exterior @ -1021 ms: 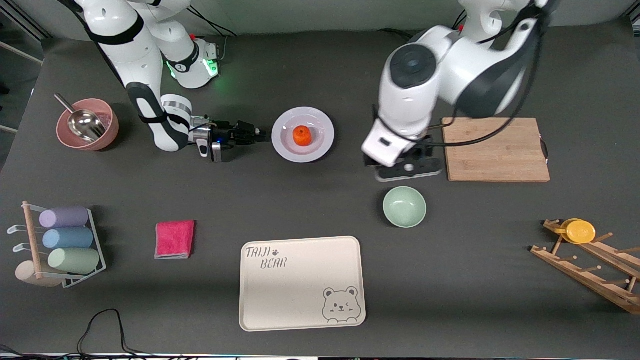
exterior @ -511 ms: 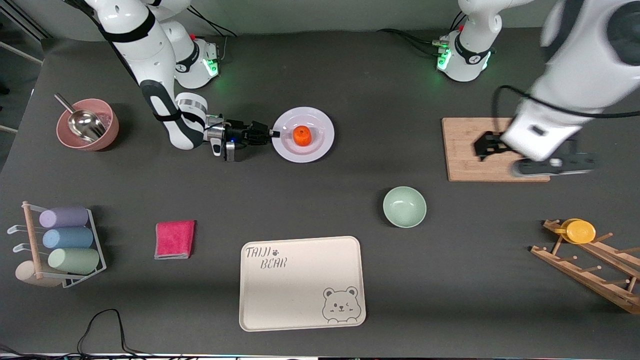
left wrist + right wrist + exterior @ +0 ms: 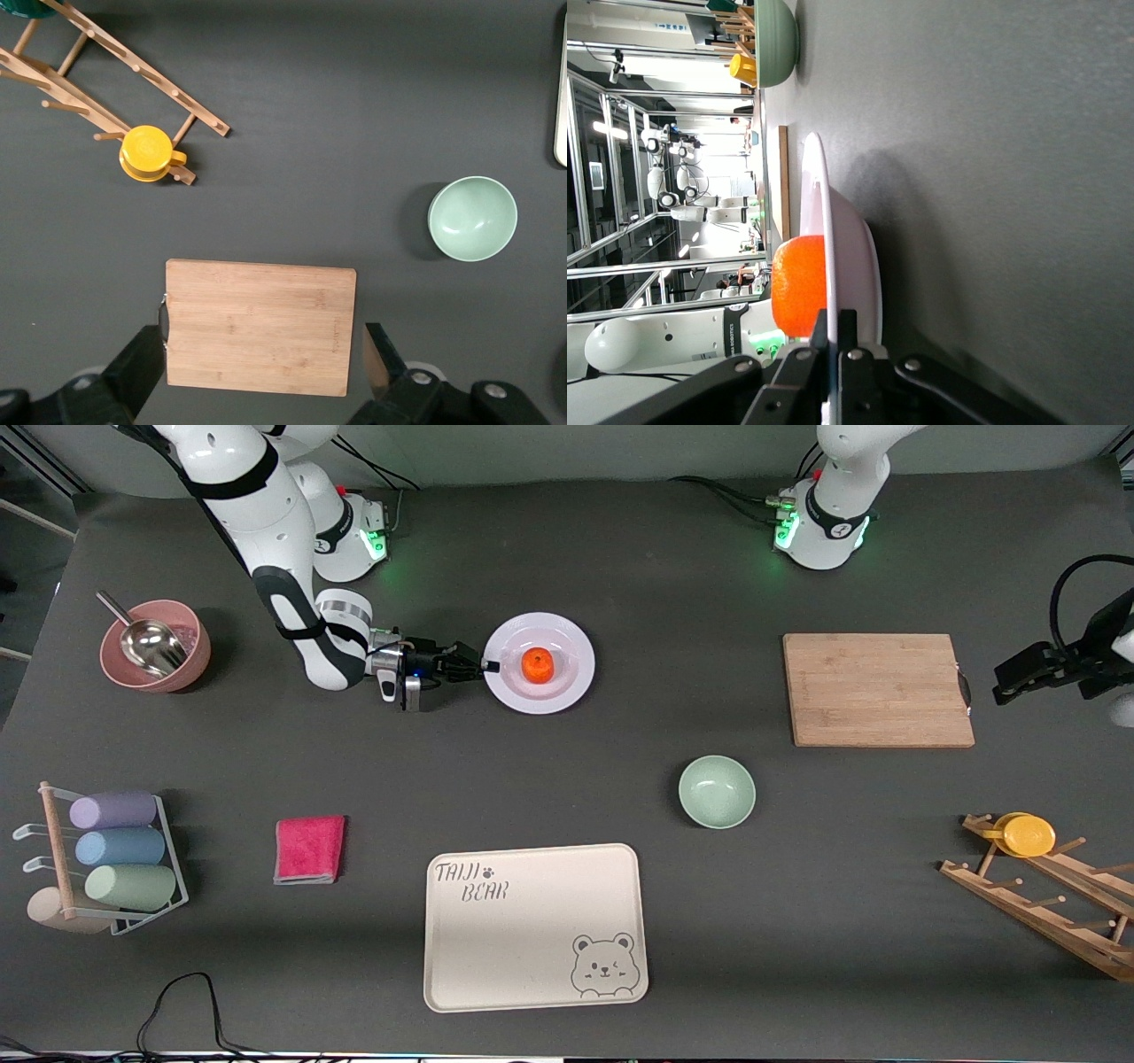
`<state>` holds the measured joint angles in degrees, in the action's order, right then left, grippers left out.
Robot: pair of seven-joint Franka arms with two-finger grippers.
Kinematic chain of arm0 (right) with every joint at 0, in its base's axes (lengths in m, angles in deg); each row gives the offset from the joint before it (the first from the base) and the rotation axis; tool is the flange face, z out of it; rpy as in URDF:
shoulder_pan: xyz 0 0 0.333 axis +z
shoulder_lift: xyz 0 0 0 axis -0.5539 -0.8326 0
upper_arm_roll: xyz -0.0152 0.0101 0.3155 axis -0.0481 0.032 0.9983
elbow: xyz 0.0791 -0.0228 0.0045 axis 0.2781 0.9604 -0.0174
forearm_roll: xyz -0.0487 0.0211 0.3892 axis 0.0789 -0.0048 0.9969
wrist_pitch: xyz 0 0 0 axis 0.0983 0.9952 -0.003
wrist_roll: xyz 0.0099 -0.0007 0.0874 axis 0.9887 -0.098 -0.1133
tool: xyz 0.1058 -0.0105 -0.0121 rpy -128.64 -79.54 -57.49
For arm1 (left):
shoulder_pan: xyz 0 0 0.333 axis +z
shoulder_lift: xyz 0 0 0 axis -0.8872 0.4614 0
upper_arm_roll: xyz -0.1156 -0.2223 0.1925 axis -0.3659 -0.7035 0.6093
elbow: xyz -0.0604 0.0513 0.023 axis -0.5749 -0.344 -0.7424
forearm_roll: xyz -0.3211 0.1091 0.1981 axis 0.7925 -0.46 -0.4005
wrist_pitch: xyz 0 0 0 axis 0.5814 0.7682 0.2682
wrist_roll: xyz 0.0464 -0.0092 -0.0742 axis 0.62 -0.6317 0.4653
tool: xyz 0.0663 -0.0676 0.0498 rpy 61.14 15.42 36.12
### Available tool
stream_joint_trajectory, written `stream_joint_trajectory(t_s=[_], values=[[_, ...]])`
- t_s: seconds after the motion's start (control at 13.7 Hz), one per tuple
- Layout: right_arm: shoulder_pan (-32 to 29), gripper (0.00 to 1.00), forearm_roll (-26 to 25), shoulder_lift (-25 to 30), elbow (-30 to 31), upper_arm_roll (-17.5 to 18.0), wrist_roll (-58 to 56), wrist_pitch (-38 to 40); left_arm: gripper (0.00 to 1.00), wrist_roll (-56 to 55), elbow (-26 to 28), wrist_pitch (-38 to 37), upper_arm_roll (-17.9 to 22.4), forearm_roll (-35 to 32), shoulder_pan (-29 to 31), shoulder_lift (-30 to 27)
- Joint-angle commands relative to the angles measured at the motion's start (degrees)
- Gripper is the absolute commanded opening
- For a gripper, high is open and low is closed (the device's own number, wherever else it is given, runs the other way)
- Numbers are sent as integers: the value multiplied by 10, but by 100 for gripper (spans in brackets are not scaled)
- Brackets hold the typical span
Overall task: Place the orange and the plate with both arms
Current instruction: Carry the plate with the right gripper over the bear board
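Right now the right end effector (image 3: 485, 664) sits low at the plate's (image 3: 567, 686) rim, on the edge facing the right arm's end of the surface, at about 9 o'clock on the plate in the front view. Its fingers (image 3: 833, 354) are pinched together on the plate rim (image 3: 819, 186), one above and one below the rim as the right wrist view shows. The orange (image 3: 536, 664) rests in the shallow centre of the plate, upright, just past the fingertips; in the right wrist view the orange (image 3: 799, 285) shows right at the rim line.

Left end effector (image 3: 1036, 669) hangs in the air off the cutting board's (image 3: 877, 689) end, at about 3 o'clock from it in the front view, jaws spread wide and holding nothing. In the left wrist view both fingers (image 3: 137, 367) frame the cutting board (image 3: 260, 325) from above, with nothing between them.

Mint-green bowl (image 3: 717, 791) sits nearer the front camera than the plate, around 4 o'clock from it. Beige bear tray (image 3: 534, 926) lies at 6 o'clock from the plate, well apart. Pink cloth (image 3: 309, 849) is beside the tray toward the right arm's end. Pink bowl (image 3: 193, 662) with a metal scoop (image 3: 146, 642) is at 9 o'clock from the right arm's wrist. Yellow cup (image 3: 1028, 835) hangs on the wooden rack (image 3: 1050, 908).
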<state>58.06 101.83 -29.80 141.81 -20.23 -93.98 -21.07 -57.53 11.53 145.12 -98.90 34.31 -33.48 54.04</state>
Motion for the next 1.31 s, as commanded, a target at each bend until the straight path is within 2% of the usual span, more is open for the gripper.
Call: stream_joint_trajectory(t_s=[0.0,0.15,0.36,0.66,0.8,0.95,1.09,1.24], values=[[1,0,16,1,-5,2,-15,3,100,17,18,-11,4,10,1,-28],[-7,0,15,29,-4,1,-1,11,100,18,17,-18,4,10,0,-31],[-13,0,-1,117,-1,0,109,12,100,20,15,-26,15,11,1,-35],[-13,0,-15,179,-3,1,174,12,100,20,11,-28,27,14,-11,-35],[-17,0,-34,170,-23,1,180,10,100,21,11,-30,62,13,-47,-35],[-22,0,-39,134,-65,0,180,9,100,20,11,-30,138,9,-121,-36],[-24,0,-40,82,-129,-5,191,8,100,20,5,-29,220,4,-203,-35],[-24,0,-62,25,-216,-20,220,8,100,21,3,-26,259,4,-238,-34]])
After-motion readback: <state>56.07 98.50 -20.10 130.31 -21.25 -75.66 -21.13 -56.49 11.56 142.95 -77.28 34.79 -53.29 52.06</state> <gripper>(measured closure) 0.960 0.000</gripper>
